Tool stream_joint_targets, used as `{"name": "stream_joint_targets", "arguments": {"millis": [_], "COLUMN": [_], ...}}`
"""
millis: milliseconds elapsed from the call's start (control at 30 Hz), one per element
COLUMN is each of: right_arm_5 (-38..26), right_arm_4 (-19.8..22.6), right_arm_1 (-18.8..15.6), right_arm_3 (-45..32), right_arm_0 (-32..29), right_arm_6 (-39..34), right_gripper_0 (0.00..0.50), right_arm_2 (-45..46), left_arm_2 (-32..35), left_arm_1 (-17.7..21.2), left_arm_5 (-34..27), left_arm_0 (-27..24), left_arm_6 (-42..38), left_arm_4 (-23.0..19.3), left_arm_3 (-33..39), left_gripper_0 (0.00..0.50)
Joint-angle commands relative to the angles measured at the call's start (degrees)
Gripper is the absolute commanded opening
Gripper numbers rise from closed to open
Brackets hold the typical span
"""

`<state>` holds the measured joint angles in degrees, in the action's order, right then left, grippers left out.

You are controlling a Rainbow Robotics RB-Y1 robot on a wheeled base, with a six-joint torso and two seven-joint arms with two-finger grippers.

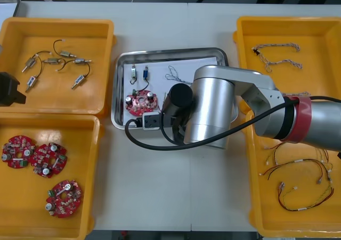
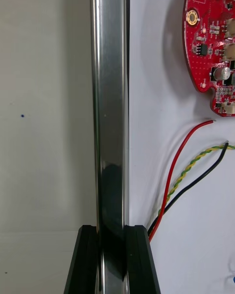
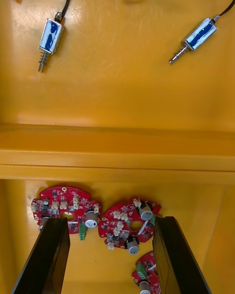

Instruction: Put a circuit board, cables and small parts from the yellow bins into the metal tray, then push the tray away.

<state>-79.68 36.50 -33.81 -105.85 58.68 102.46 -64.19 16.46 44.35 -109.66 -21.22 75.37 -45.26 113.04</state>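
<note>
Fingers [image 2: 85, 259] of the right gripper [image 2: 111, 230] stand astride the near rim of the shiny rectangular metal tray [image 2: 110, 103], one outside on the table side and one inside over the white lining, clamped to the rim's width. In the front view this right gripper [image 1: 150, 121] sits under the silver arm that reaches in from the right, at the tray's [image 1: 170, 52] near edge. The tray lies on the light table [image 1: 160, 197] between the four bins.

Inside it lies a round red circuit board [image 1: 139, 102], near the gripped rim. Beyond the board rest two small metal parts [image 1: 134, 73] and a loose twisted blue and white cable [image 1: 173, 73]. The right wrist view shows the board [image 2: 210, 44] with a thin red wire [image 2: 178, 164], a black wire [image 2: 196, 179] and a twisted yellow strand [image 2: 193, 165] running towards the inner finger.

The left gripper [image 1: 10, 88] hangs at the table's left edge, over the wall between the two left yellow plastic bins [image 1: 58, 21]. Its fingers [image 3: 51, 255] are spread wide with nothing between them, above three more red boards [image 3: 63, 208] in the near bin. Blue-wrapped small metal parts [image 3: 51, 34] lie in the far one.
</note>
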Motion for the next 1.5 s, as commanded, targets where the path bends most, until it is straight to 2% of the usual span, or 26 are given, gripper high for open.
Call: {"name": "stream_joint_targets", "arguments": {"millis": [33,767,900,1267,1500], "right_arm_5": [2.43,10.69,12.8,16.67,19.3], "right_arm_4": [0.68,3.14,3.14,2.97,2.97], "right_arm_1": [-0.82,2.08,2.25,2.43,2.69], "right_arm_3": [1.79,16.73,18.32,22.53,24.99], "right_arm_0": [4.33,11.1,11.54,12.68,13.39], "right_arm_6": [-0.68,1.17,3.01,13.91,14.7], "right_gripper_0": [0.0,0.0,0.0,0.0,0.0], "right_arm_2": [-0.59,-0.67,-0.67,-0.59,-0.59], "left_arm_2": [1.91,1.91,1.91,1.91,1.91], "left_arm_1": [2.32,2.32,2.32,2.32,2.32], "left_arm_5": [-0.34,-0.34,-0.34,-0.34,-0.34], "left_arm_0": [0.74,0.74,0.74,0.74,0.74], "left_arm_6": [-0.66,-0.66,-0.66,-0.66,-0.66], "left_arm_4": [0.52,0.52,0.52,0.52,0.52], "left_arm_3": [1.84,1.84,1.84,1.84,1.84], "left_gripper_0": [0.5,0.5,0.5,0.5,0.5]}}
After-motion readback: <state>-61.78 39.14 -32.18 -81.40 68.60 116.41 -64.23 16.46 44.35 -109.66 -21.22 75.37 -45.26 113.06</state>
